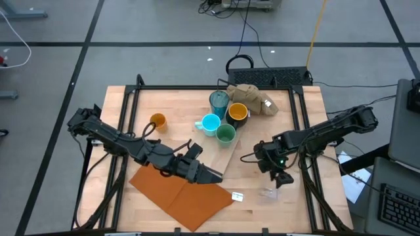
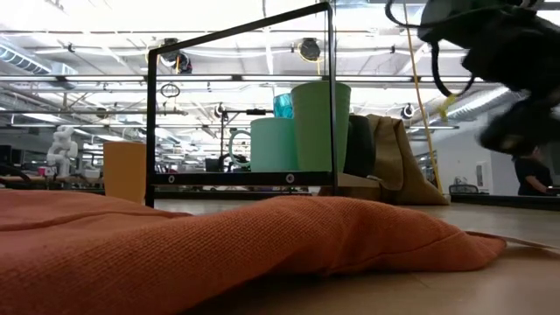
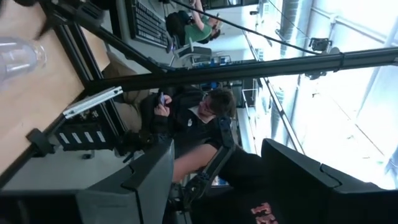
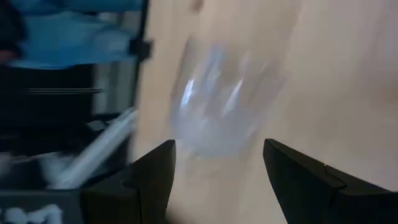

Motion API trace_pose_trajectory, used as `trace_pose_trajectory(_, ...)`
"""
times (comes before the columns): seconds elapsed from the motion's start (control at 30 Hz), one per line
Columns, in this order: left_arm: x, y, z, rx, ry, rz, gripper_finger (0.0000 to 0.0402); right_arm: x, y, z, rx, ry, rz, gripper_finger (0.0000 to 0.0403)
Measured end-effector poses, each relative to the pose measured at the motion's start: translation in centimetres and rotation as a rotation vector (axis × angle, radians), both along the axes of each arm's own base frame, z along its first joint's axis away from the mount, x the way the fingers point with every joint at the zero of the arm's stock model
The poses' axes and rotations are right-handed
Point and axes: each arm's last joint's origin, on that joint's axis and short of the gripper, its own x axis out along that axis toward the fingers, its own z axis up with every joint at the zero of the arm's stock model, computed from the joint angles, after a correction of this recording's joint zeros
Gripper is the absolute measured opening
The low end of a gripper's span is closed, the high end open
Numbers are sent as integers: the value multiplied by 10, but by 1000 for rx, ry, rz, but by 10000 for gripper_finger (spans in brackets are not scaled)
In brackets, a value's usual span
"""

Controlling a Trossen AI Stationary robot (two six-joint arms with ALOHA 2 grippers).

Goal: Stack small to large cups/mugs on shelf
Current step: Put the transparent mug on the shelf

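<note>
On the pale wooden shelf board (image 1: 226, 154) stand the teal tumbler (image 1: 219, 101), the dark yellow-lined mug (image 1: 237, 113), the light blue mug (image 1: 210, 123) and the green cup (image 1: 226, 134). The orange cup (image 1: 157, 121) stands on the table to the left of the board. The clear glass (image 1: 267, 192) rests on the table near the near-right corner. My right gripper (image 1: 283, 178) hovers just beyond the glass (image 4: 217, 106), open (image 4: 217, 180), with the glass ahead of its fingers. My left gripper (image 1: 211, 176) is open (image 3: 217, 186) by the board's near end, over the orange-brown sheet.
A tan cloth lump (image 1: 252, 98) lies at the far edge behind the cups. The orange-brown flat sheet (image 1: 180, 193) covers the near-left area. A small white tag (image 1: 237, 195) lies near the glass. A black frame (image 1: 298, 124) borders the table. People sit beyond the right side (image 3: 199, 112).
</note>
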Motion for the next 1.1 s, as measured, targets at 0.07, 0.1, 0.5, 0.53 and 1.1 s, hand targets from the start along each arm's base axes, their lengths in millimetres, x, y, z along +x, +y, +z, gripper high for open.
trace_pose_trajectory(0.07, 0, 0, 0, 11, -3, 0, 244, -5, 3, 0, 48, 87, -10, 233)
trace_pose_trajectory(0.1, 0, 0, 0, 16, -5, 0, 244, -7, 5, 1, 53, 108, -6, 233)
trace_pose_trajectory(0.5, 0, 0, -1, 100, -28, -2, 244, -8, 30, 1, -50, 204, -169, 260)
trace_pose_trajectory(0.53, 0, 0, -1, 101, -28, -2, 244, -8, 30, 0, -71, 197, -185, 268)
trace_pose_trajectory(1.1, 0, 0, -1, 116, -33, -5, 244, -14, 63, 4, -69, 250, -320, 350)
